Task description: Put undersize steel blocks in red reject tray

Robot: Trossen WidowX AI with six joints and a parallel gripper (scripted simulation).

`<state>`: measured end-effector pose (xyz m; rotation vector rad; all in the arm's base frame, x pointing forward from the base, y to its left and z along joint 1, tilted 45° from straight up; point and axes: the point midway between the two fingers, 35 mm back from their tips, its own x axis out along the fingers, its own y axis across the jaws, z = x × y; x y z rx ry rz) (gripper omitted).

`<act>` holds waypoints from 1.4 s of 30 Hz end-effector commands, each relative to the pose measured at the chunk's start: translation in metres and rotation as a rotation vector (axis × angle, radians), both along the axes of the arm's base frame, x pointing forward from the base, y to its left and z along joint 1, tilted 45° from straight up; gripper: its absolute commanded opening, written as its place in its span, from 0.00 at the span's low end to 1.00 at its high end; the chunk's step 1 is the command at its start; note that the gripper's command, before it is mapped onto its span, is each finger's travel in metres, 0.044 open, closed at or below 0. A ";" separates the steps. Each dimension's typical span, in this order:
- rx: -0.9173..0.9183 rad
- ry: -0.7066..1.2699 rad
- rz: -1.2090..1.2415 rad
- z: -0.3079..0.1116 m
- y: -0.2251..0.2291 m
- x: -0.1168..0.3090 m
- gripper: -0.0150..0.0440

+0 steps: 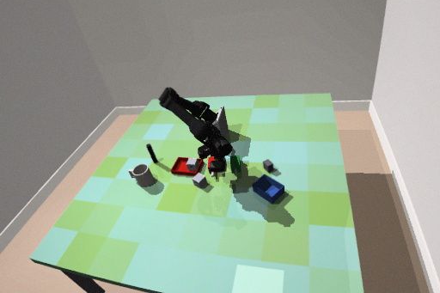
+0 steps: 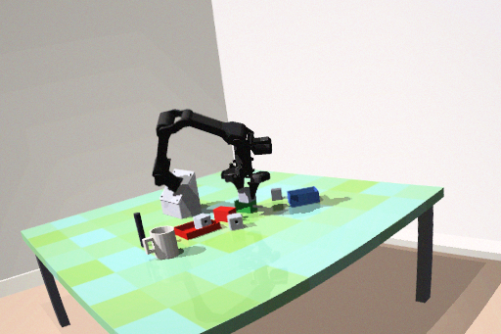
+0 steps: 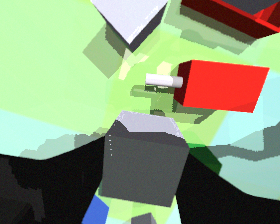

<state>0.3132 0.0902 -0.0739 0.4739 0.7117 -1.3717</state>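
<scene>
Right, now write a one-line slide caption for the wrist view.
Steel block gripped between black fingers, beside a red block.

Red piece with a pale pin (image 1: 210, 164) (image 2: 225, 214) (image 3: 221, 86) standing near the hand (image 1: 217, 170) (image 2: 247, 192) (image 3: 145, 162), green piece (image 1: 235, 163) (image 2: 246, 207) (image 3: 207, 157) just beside it, loose block (image 1: 199, 180) (image 2: 235, 222) (image 3: 133, 17) and reject tray (image 1: 180, 173) (image 2: 188, 233) (image 3: 261, 31) past the pin, passage above their low tops, blue bin (image 1: 268, 188) (image 2: 303, 197) (image 3: 95, 211) on the hand's opposite side

Green-blue checked table (image 1: 189, 221) (image 2: 274, 252), mug (image 1: 143, 176) (image 2: 164, 243), red tray (image 1: 180, 173) (image 2: 188, 232), blue bin (image 1: 268, 191) (image 2: 303, 197)
</scene>
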 end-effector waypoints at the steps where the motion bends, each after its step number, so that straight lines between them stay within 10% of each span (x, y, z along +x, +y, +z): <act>1: 0.021 -0.028 0.013 0.008 0.009 -0.002 0.25; 42: 0.021 -0.026 0.013 0.014 0.000 -0.033 0.25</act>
